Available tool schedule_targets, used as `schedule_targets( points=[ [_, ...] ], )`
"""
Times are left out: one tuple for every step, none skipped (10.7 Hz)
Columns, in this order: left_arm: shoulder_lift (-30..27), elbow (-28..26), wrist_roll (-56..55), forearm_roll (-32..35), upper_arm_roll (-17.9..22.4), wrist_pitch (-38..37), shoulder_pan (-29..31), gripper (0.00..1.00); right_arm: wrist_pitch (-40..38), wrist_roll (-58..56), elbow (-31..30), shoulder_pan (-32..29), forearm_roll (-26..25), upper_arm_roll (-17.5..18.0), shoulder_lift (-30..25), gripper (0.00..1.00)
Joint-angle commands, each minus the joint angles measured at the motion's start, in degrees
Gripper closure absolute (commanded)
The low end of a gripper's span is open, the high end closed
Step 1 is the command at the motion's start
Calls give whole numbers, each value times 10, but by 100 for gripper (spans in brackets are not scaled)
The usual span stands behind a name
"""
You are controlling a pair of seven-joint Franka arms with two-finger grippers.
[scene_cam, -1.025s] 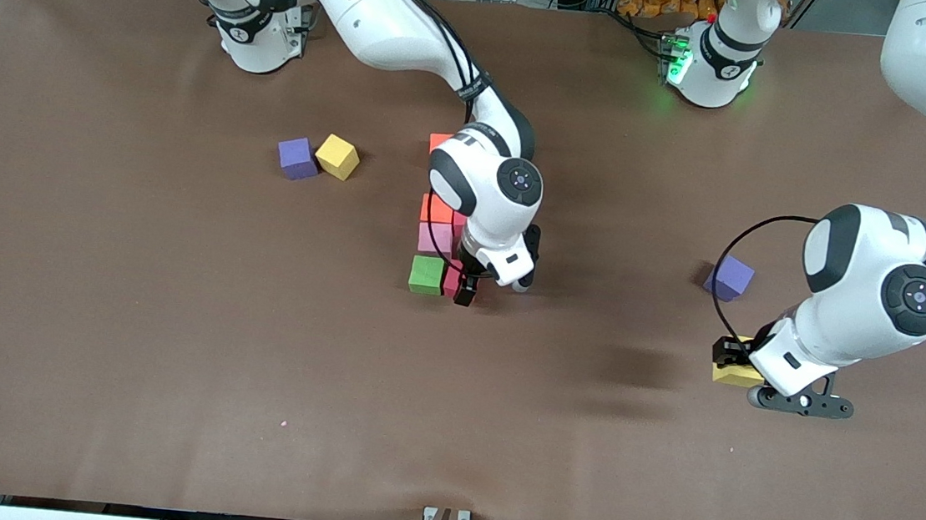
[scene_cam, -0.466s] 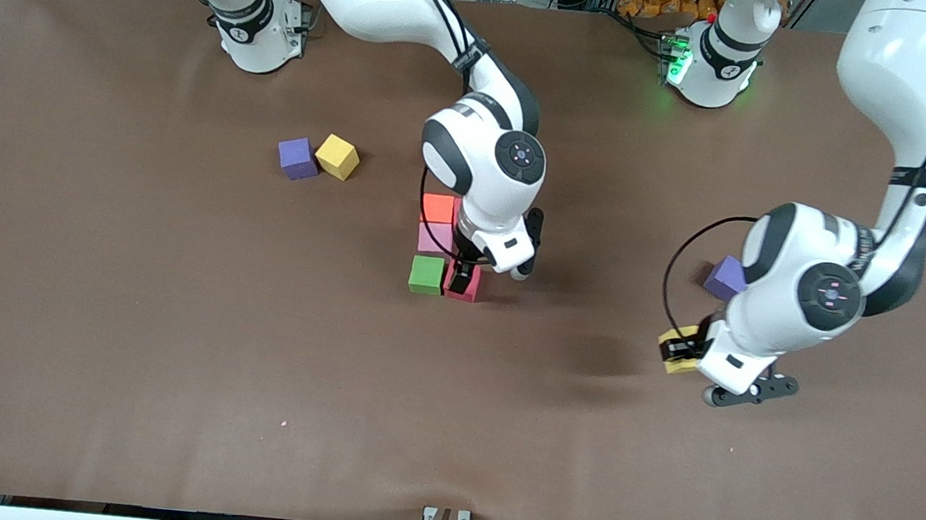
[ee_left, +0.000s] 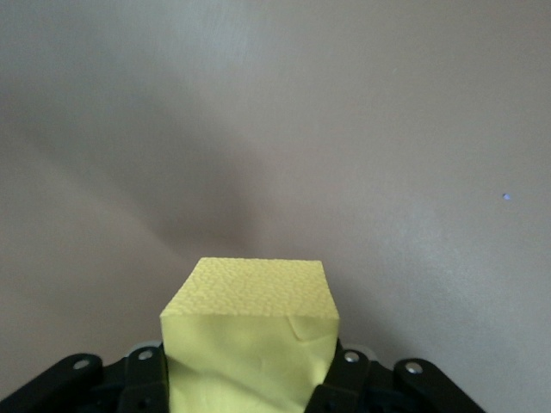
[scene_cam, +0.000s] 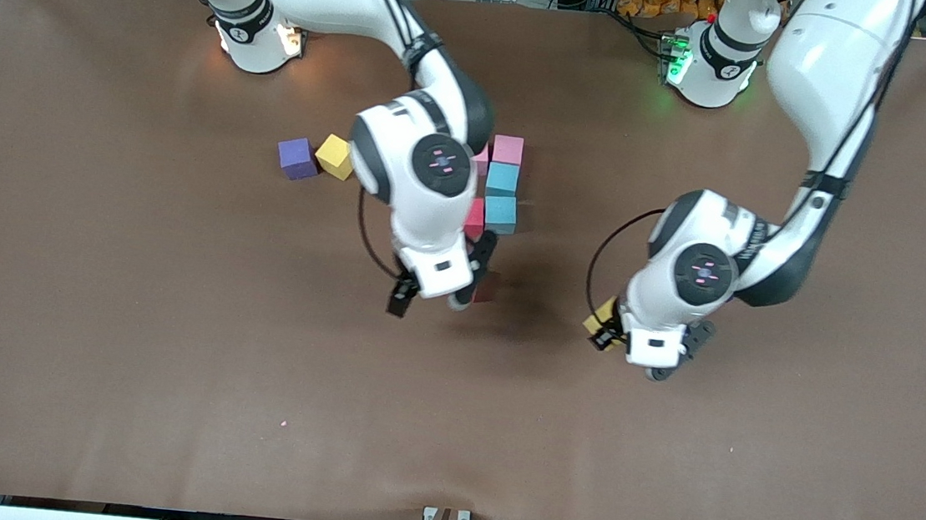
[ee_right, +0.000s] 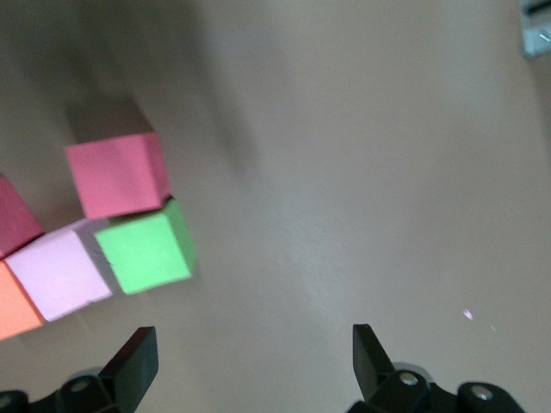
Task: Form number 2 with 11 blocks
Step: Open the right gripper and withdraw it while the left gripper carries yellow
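Observation:
My right gripper (scene_cam: 432, 297) is open and empty, up over the table beside the block group; its wrist view shows the gap (ee_right: 250, 366) clear. That view shows a red block (ee_right: 118, 175) touching a green block (ee_right: 145, 249), then a pink block (ee_right: 60, 274) and an orange block (ee_right: 13, 303). From the front the right arm hides most of the group; a pink block (scene_cam: 508, 149), two light blue blocks (scene_cam: 502, 179) and a red block (scene_cam: 475, 217) show. My left gripper (scene_cam: 604, 327) is shut on a yellow block (ee_left: 250, 335) above bare table.
A second yellow cube (scene_cam: 335, 156) touches a purple cube (scene_cam: 296, 157) toward the right arm's end of the table. The brown table (scene_cam: 168, 368) is bare nearer the front camera.
My right gripper lifted away from the red block beside the green one. My left gripper carried the yellow block toward the middle of the table.

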Motion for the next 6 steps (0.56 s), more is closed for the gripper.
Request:
schedule_targets(
  points=[
    [23,13,-95,10,5,12,-18,50,-13,7,-12,-40,7,9,-34,0],
    [29,14,-126,10,8,15,-33,50,-12,16,-12,-59,8,9,-44,0],
    [30,14,-171,9,8,15,-36,50,-15,16,-12,-76,14,9,-56,0],
    [30,13,-217,4,5,20,-37,50,-23,16,-19,-96,17,9,-68,0],
    [30,13,-275,3,2,26,-52,50,-19,15,-48,-120,23,17,-94,0],
    [39,14,-332,5,6,32,-76,50,-11,15,-86,-147,26,34,-124,0]
  ],
)
